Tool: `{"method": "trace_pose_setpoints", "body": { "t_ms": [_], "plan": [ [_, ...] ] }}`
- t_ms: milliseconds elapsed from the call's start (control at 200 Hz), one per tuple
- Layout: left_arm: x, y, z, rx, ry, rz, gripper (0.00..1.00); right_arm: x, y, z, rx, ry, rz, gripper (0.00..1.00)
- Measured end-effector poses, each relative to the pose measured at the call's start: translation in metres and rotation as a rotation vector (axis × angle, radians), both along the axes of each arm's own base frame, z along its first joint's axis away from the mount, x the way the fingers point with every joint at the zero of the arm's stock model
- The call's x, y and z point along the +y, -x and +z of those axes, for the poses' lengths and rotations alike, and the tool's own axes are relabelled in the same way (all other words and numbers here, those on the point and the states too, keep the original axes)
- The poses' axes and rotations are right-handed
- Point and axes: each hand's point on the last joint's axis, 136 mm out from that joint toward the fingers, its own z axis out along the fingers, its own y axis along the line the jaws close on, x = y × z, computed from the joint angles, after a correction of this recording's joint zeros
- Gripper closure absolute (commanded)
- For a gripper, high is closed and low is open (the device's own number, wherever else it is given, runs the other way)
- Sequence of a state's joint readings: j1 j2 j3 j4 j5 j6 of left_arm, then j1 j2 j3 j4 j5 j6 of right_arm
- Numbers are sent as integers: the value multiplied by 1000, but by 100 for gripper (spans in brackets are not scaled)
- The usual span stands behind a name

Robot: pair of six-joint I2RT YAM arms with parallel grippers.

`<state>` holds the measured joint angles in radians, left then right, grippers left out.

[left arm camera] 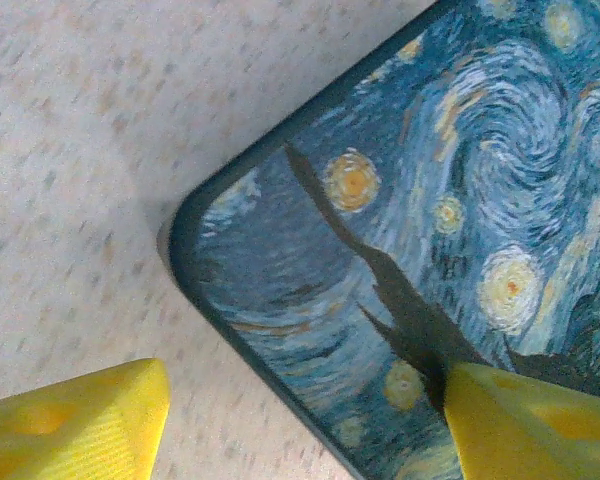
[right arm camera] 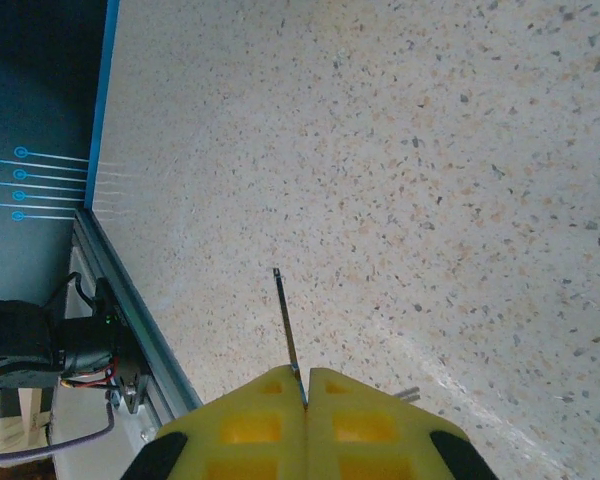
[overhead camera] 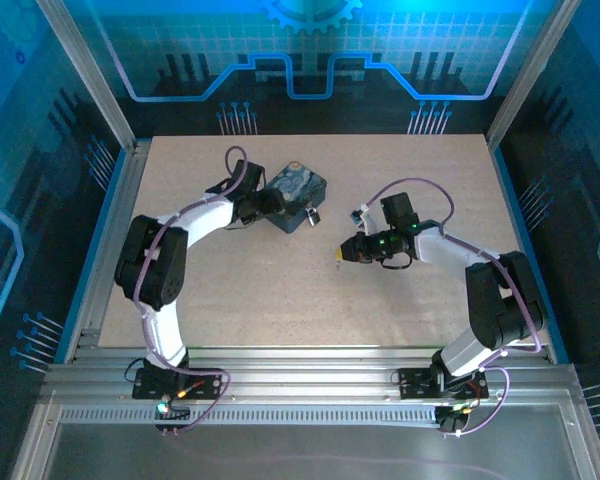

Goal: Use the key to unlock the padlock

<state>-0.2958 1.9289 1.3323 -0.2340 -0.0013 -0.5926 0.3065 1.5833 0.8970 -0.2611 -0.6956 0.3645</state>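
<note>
Left gripper (left arm camera: 307, 385) spread wide astride the blue tin (left arm camera: 460, 180) corner, bench (overhead camera: 280, 300) far half; right gripper (right arm camera: 307, 375) pinching the key (right arm camera: 286, 320) over open mid-bench.

Dark blue on the tin (left arm camera: 400, 200), darker still at the rim; painted over with pale blue swirls, yellow-orange orbs ringed in cream, and a black spire shape. Pale beige across the table (right arm camera: 430, 150), flecked with grey, brown and orange. Bright yellow on the fingers (left arm camera: 75, 425) of the left gripper (left arm camera: 300, 440) and on the right gripper (right arm camera: 307, 378), black patches lower down. Thin grey metal for the key (right arm camera: 288, 320). White and black on the left arm (overhead camera: 195, 215) and right arm (overhead camera: 450, 250), lilac on the cables (overhead camera: 420, 182). Deep blue on the walls (overhead camera: 40, 120), lined in light blue.
</note>
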Motion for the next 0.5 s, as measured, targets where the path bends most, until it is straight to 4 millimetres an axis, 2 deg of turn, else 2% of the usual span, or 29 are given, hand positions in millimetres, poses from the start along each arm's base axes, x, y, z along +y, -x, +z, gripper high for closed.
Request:
{"method": "trace_pose_setpoints", "body": {
  "t_ms": [190,290,380,500],
  "plan": [
    [-1,-31,1,-33,38,-30,36,-1,1,-12,22,21,5,100],
    [0,-41,4,-53,29,-55,31,-3,4,-17,37,34,12,100],
    [1,-37,4,-49,0,-69,19,-5,4,-18,42,38,11,100],
    [-8,-18,15,-50,-85,-86,15,-14,-1,-17,40,39,-14,100]
  ]
}}
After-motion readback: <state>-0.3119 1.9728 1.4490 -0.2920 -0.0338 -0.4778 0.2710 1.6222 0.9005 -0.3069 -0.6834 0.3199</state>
